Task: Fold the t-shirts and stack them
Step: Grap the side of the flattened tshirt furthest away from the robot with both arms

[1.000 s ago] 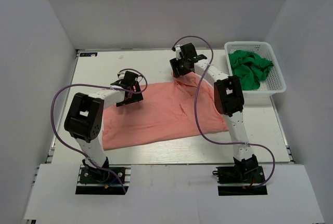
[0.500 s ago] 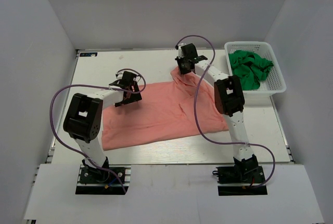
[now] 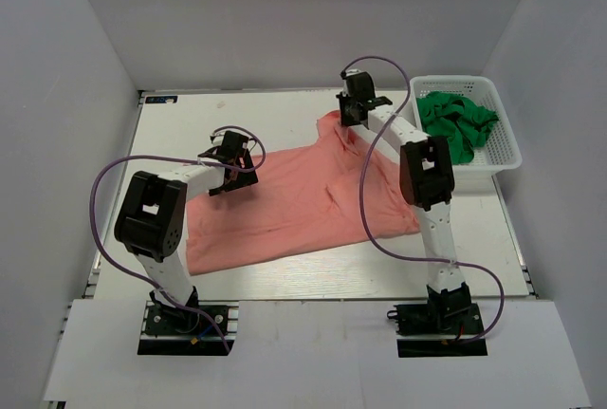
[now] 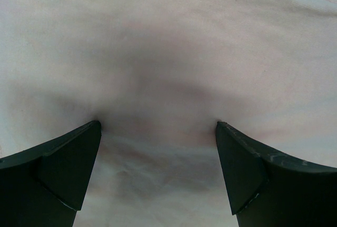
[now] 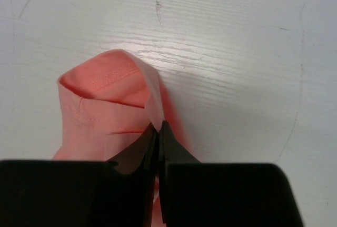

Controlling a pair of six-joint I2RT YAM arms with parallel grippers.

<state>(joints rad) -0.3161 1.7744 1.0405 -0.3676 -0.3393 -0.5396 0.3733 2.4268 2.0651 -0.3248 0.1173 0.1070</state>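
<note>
The salmon-pink t-shirt [image 3: 294,205] lies spread across the table's middle. My right gripper [image 3: 349,117] is at the shirt's far edge, shut on a fold of pink hem [image 5: 100,100] that stands up off the table, the jaws [image 5: 159,127] pinched together on the cloth. My left gripper [image 3: 234,170] is over the shirt's upper left part, open. In the left wrist view its two fingers press down wide apart [image 4: 158,127] on the pink cloth [image 4: 168,53]. A bright green t-shirt [image 3: 457,122] lies crumpled in the basket.
The white lattice basket [image 3: 455,80] stands at the table's back right corner. Bare white table [image 3: 190,110] runs along the back and left, and shows as scratched wood [image 5: 237,53] beyond the pinched hem. Grey walls close in three sides.
The right gripper has shut on the shirt's far edge and moved right and farther back, drawing that corner of cloth with it. The left gripper has stayed open in place.
</note>
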